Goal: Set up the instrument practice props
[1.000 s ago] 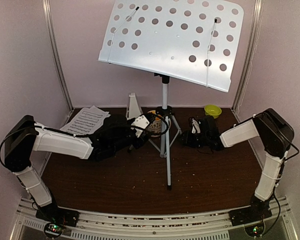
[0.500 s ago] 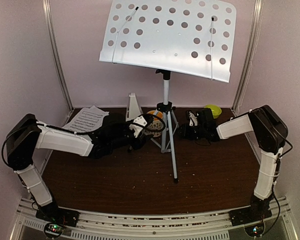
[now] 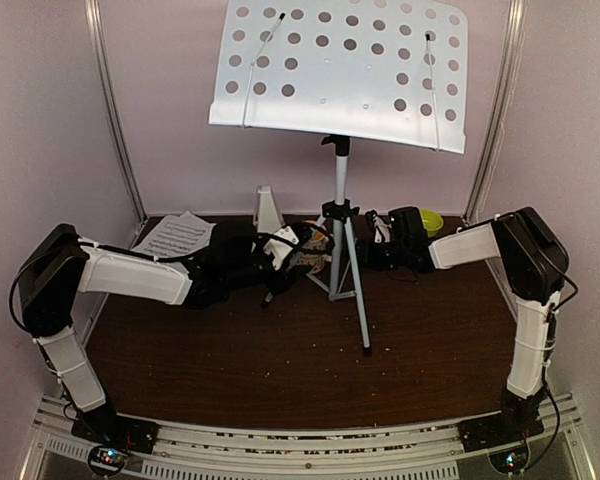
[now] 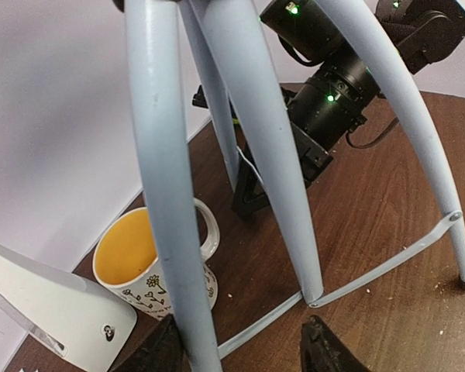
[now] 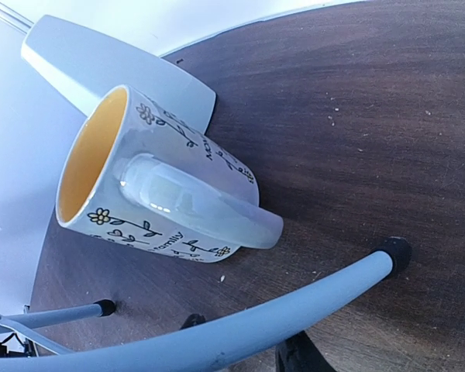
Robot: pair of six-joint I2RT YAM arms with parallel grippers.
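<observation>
On the near side, we see bare brown table (image 3: 230, 365) with crumbs on it, arm bases below. Mid-table stands the music stand (image 3: 310, 78): its grey tripod has the front leg reaching towards us, foot on the wood, and a second capped foot is down in the right wrist view.

Left gripper (image 4: 240, 353) comes in low from the left at the tripod. Fingers are spread, with one leg passing between them, close against one finger and with a visible gap to the other. Not a pinch.

Right gripper (image 5: 244, 337) comes in low from the right. It is close to another leg and is opening.

Just past the legs, a flower-patterned mug (image 4: 151, 283) with an orange inside stands upright. The white pyramid metronome (image 4: 62, 314) is right beside it. We cannot tell if they touch.

Further back left, the sheet-music pages (image 3: 177, 236) lie flat on the table near the wall, well apart from the stand. Back right, a small green bowl (image 3: 430, 221) sits behind the right gripper.

Above it all, the stand's perforated desk is tilted, facing us.
</observation>
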